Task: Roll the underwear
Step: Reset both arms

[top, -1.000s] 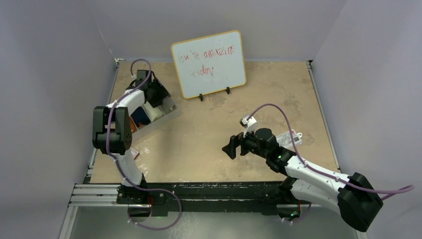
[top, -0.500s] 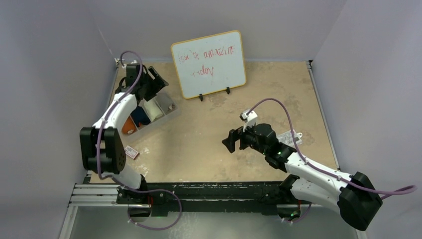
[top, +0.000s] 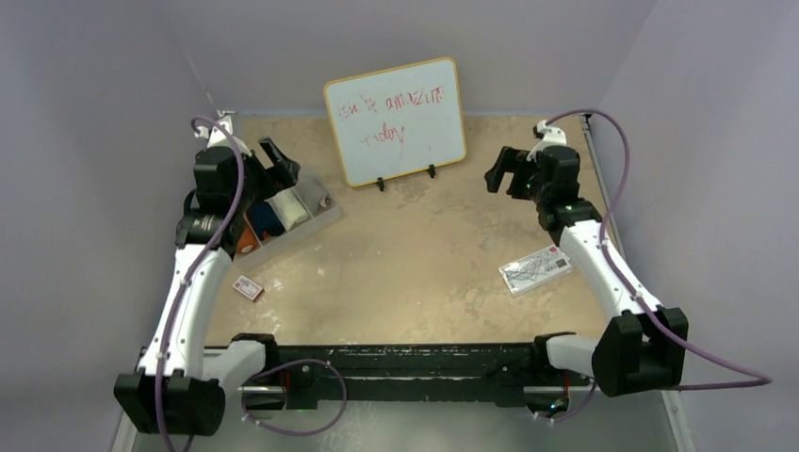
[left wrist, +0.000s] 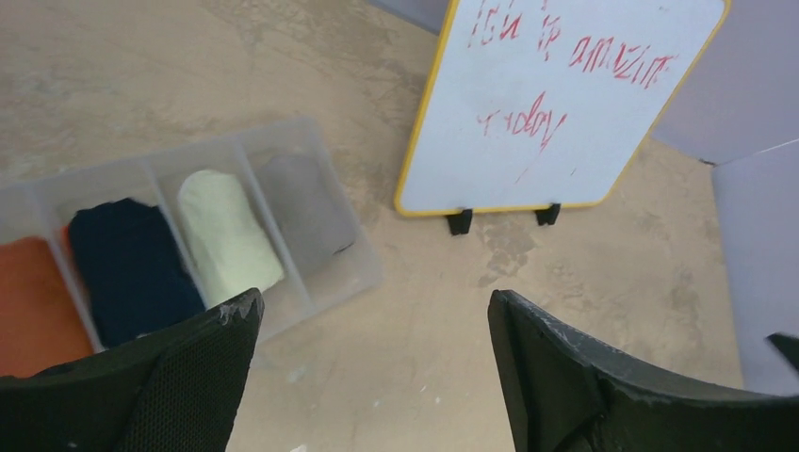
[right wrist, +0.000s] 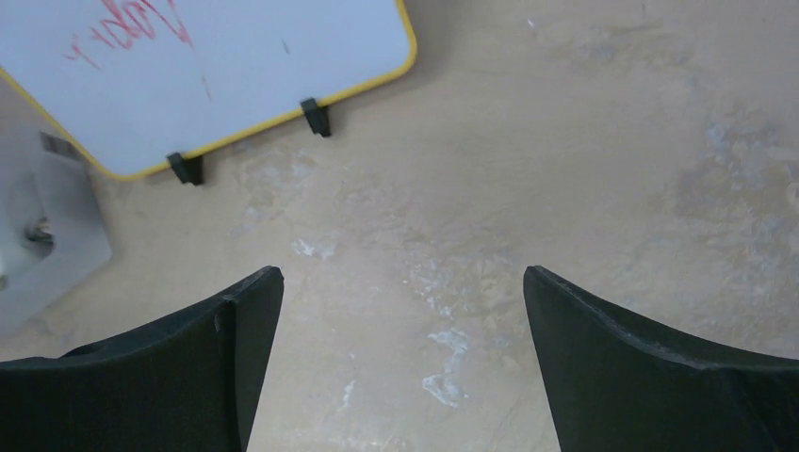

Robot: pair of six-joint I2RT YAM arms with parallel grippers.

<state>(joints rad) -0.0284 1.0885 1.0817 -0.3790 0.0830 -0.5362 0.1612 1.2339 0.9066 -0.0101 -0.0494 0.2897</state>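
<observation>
Rolled underwear fills a clear divided tray [left wrist: 369, 273] at the far left of the table [top: 415, 245]. Its compartments hold an orange roll [left wrist: 28, 301], a navy roll [left wrist: 127, 268], a pale cream roll [left wrist: 226, 235] and a grey roll [left wrist: 301, 207]. From above, the navy roll [top: 267, 218] and cream roll [top: 287, 209] show in the tray [top: 303, 230]. My left gripper [top: 281, 162] [left wrist: 372, 311] hangs open and empty above the tray's right end. My right gripper [top: 499, 171] [right wrist: 403, 282] stands open and empty over bare tabletop at the far right.
A yellow-framed whiteboard [top: 396, 121] with red writing stands at the back centre. A white printed card [top: 535, 268] lies at the right. A small red and white item [top: 248, 287] lies near the left arm. Grey walls close in three sides.
My left gripper rose away from the tray, and its jaws spread wider. My right arm swung toward the back of the table, uncovering the printed card.
</observation>
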